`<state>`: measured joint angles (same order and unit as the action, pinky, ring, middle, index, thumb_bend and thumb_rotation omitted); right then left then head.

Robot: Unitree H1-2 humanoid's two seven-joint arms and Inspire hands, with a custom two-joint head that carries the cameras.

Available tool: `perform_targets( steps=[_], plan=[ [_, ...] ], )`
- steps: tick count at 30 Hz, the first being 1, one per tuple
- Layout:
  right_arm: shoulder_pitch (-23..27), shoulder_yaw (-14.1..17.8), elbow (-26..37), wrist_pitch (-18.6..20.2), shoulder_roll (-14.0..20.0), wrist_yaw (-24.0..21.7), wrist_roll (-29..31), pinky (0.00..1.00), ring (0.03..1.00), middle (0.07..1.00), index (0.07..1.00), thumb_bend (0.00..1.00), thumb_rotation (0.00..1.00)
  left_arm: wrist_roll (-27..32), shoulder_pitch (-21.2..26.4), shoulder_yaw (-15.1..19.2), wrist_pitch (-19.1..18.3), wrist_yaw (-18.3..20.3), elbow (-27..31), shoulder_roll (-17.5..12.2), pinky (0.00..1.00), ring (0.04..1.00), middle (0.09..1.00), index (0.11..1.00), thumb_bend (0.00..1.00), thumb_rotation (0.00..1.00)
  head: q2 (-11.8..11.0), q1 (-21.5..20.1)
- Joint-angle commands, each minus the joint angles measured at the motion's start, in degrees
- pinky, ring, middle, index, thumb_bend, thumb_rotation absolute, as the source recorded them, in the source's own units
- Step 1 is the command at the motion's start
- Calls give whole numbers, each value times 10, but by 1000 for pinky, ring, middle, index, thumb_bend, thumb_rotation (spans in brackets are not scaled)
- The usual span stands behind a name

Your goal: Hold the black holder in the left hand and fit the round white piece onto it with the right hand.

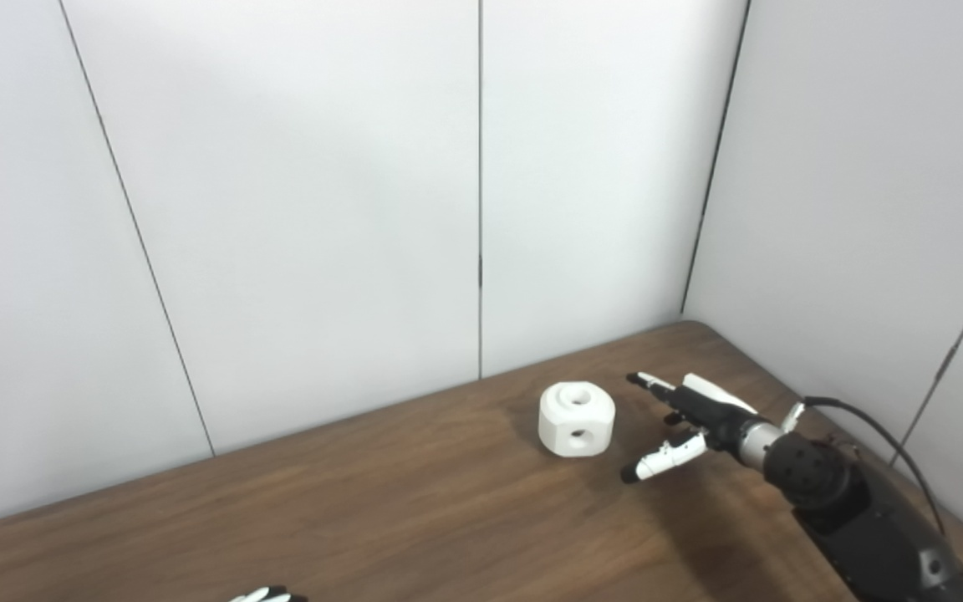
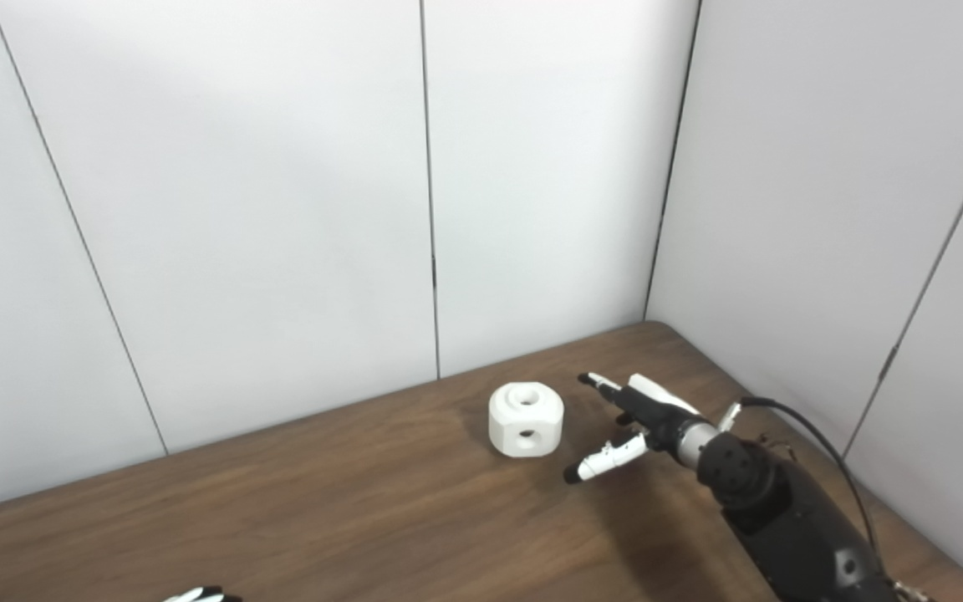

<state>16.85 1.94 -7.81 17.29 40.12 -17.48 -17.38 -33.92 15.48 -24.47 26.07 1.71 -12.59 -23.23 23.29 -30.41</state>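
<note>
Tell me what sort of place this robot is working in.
Probably a lab or test booth: a bare wooden table set in a corner of plain white wall panels, with only a white piece near the open right hand.

The table (image 1: 381,502) looks like dark wood with a visible grain and a soft satin sheen. The white piece (image 1: 577,419) seems matt plastic, smooth-faced. The right hand (image 1: 682,418) shows glossy black and white plastic with a metallic wrist ring. The walls (image 1: 298,209) are smooth, matt white panels.

Round white piece (image 1: 577,419) left of right hand (image 1: 682,418)
</note>
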Motion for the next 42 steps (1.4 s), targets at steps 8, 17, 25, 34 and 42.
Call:
perform_targets(
  steps=[8,17,25,34,42],
  plan=[
    [54,-28,-31,-15,-13,23,-19,868,996,1000,972,976,351,-18,-25,-9,-18,40,-7,-19,890,910,850,483,523,51,6,10],
    [77,-47,-75,-36,-23,30,-18,862,993,1000,961,989,367,-14,-30,-4,-25,48,8,-20,880,906,848,484,522,50,8,15],
    [85,-61,-86,-45,-29,32,-18,849,981,1000,956,988,368,-14,-34,-3,-39,59,27,-22,867,898,844,484,522,50,15,19],
    [95,-74,-84,-31,-37,26,-21,862,987,1000,947,968,346,-12,-38,2,-50,71,46,-22,850,886,838,484,522,48,20,22],
    [102,-95,-88,-30,-35,20,-34,836,986,1000,867,951,312,-15,-39,1,-61,79,56,-21,850,886,840,484,522,48,23,26]
  ],
)
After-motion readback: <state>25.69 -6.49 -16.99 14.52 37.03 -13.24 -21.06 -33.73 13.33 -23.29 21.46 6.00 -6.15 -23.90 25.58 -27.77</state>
